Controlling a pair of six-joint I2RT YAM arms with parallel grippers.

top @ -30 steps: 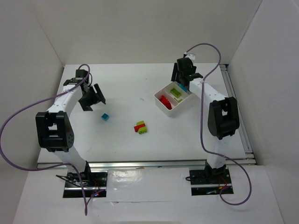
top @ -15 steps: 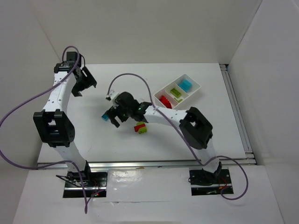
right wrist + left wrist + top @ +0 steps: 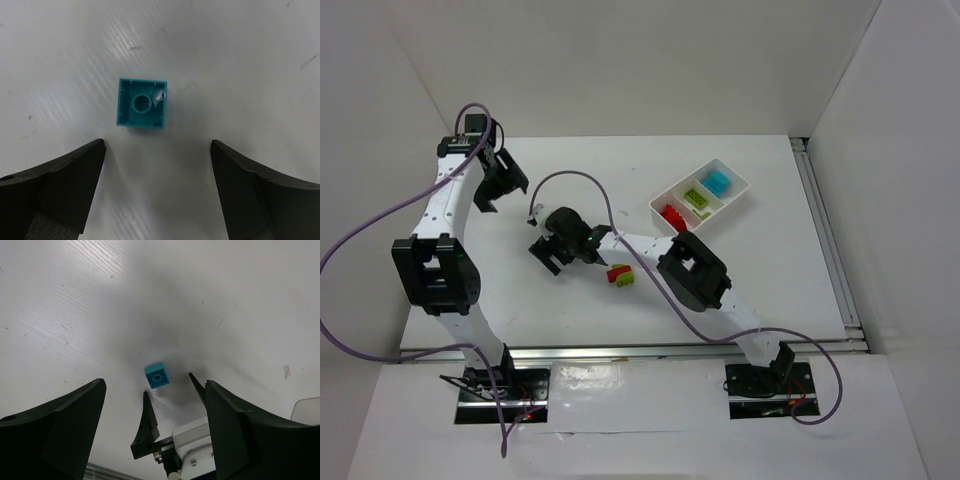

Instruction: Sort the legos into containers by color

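A cyan lego lies on the white table with its hollow underside up. My right gripper hangs open just above it, with the brick slightly ahead of the fingertips. In the top view that gripper covers the brick. My left gripper is open at the far left, and its wrist view shows the cyan lego beyond the right gripper's fingers. A red lego and a green lego lie together mid-table. The white container tray holds red, green and cyan bricks.
The right arm stretches low across the middle of the table, passing just behind the red and green pair. White walls enclose the table on the left, back and right. A metal rail runs along the right edge.
The right arm swung from the tray across to the left and now hovers over the cyan brick, jaws wider. The left arm drew back toward the far left corner.
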